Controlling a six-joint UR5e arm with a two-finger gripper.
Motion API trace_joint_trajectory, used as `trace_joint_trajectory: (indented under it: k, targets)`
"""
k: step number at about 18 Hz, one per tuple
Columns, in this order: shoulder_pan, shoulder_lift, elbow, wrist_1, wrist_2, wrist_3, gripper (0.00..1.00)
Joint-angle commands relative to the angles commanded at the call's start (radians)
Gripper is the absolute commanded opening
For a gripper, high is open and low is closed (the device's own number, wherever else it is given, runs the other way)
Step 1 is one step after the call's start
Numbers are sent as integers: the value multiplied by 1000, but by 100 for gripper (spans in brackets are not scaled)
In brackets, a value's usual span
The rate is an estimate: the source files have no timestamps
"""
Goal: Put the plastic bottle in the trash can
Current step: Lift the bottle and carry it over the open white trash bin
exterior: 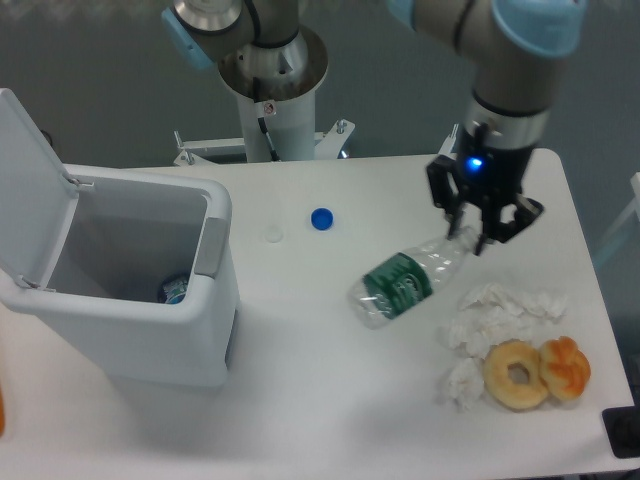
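Two-finger gripper (466,237) clamped on neck of clear dented plastic bottle (405,283) with green label. Bottle hangs tilted, well right of open white rectangular trash can (215,300).

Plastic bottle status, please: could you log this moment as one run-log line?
phase: carry | gripper: shut on plastic bottle neck | bottle: tilted, right of trash can | lid: open

One plastic bottle (403,284), one trash can (130,290), one blue cap (321,218) — one doughnut, one bread roll
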Motion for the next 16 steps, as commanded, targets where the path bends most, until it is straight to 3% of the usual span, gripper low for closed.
trace_joint_trajectory:
  k: [8,13,16]
  targets:
    - [-175,105,-18,-25,-5,-198,11]
    - [-293,152,-75,-25,0,-232,11]
    - [-318,175,-114,-25,9,-226,11]
